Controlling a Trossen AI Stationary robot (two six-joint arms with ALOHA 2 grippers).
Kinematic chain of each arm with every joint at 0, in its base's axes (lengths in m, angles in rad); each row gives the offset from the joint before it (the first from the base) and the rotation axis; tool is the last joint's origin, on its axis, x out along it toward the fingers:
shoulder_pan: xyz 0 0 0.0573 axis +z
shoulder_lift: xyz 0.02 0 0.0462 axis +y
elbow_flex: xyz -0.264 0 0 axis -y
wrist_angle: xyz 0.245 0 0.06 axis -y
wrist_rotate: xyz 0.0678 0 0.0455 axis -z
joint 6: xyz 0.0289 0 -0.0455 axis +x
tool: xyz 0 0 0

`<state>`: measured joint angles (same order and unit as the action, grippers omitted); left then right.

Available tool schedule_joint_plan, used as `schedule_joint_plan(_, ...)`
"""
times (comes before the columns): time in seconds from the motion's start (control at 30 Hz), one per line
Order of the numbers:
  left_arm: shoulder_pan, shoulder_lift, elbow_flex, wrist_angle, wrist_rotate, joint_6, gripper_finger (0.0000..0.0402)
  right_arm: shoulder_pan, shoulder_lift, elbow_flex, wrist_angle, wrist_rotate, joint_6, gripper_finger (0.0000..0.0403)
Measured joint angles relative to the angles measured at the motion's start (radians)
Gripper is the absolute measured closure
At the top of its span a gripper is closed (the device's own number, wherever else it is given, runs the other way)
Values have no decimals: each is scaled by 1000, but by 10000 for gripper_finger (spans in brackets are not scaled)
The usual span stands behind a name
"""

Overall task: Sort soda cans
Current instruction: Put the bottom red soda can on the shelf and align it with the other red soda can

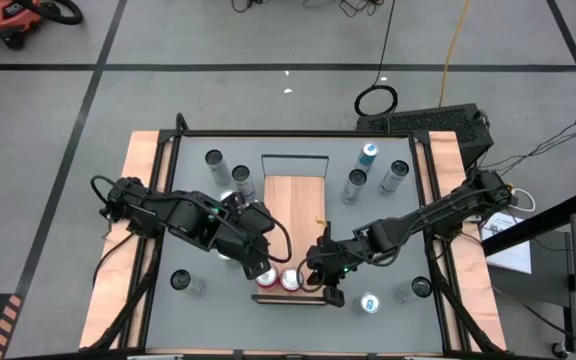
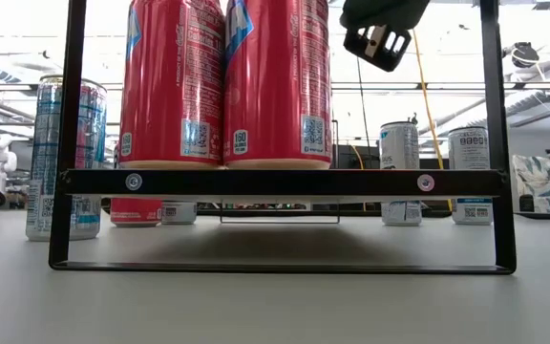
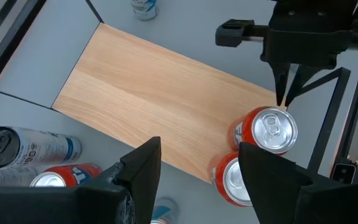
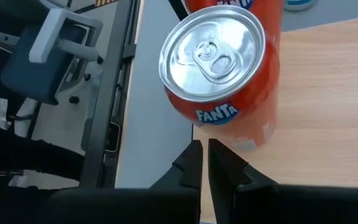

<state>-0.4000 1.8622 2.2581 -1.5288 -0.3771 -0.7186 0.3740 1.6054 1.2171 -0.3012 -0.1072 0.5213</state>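
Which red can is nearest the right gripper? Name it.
The Fanta can at the middle of the board's lower end, just before the right gripper; its red neighbour stands farther.

Two soda cans (image 1: 279,279) stand side by side on the wooden board's (image 1: 294,215) lower end, at the frame's lower centre. Left hand (image 1: 256,266) sits left of them, right hand (image 1: 325,285) right. Other cans (image 1: 373,171) cluster upper right on the table (image 1: 193,235).

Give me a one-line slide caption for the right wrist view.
Right gripper, jaws nearly shut and empty, sits just beside an upright red Fanta can standing at the wooden board's edge.
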Motion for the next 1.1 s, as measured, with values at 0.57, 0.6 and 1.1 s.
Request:
schedule_joint_plan(0.57, 0, 0, 0, 0, 0, -9, 188, -8, 0, 0, 10, 9, -78, 402)
schedule_joint_plan(0.6, 0, 0, 0, 1, 0, -9, 188, -8, 0, 0, 10, 9, -80, 402)
schedule_joint_plan(1.1, 0, 0, 0, 1, 1, -53, 188, -8, 0, -1, 38, 54, -114, 402)
